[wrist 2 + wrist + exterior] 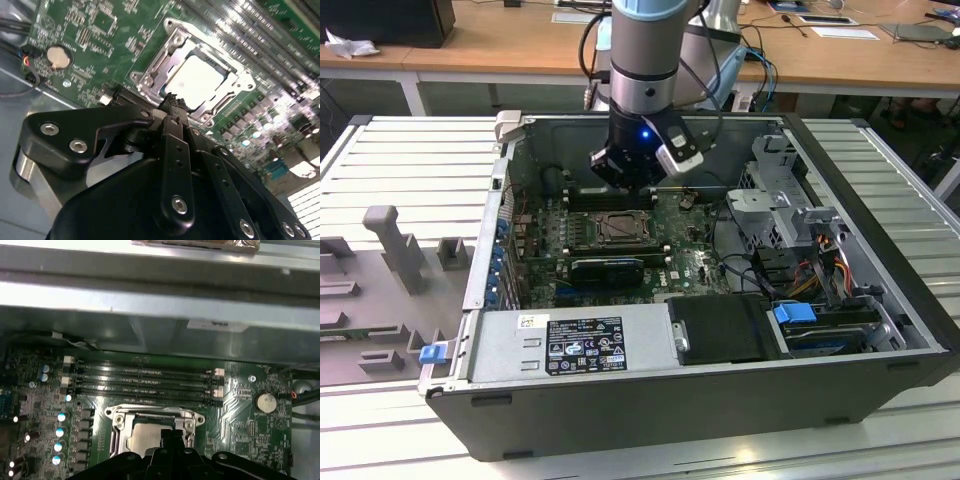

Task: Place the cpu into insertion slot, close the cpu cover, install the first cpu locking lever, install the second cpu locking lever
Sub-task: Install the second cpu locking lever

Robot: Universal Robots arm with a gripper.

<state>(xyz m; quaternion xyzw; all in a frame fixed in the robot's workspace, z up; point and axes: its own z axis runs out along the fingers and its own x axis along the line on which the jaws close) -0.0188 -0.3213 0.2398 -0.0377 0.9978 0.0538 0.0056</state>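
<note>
Exterior view: you see gripper (628, 172) low inside case (880, 300), just above slot (617, 229).
Second wrist view: fingers (172, 107) pressed together, holding nothing, tips just over cover (150, 75) edge; cpu (200, 80) seated in slot, cover down around it.
First wrist view: cpu (142, 437) beneath gripper (172, 435).

An open computer case (720, 400) rests on a slatted metal table (410, 150), grey fixtures (380, 260) alongside.
</note>
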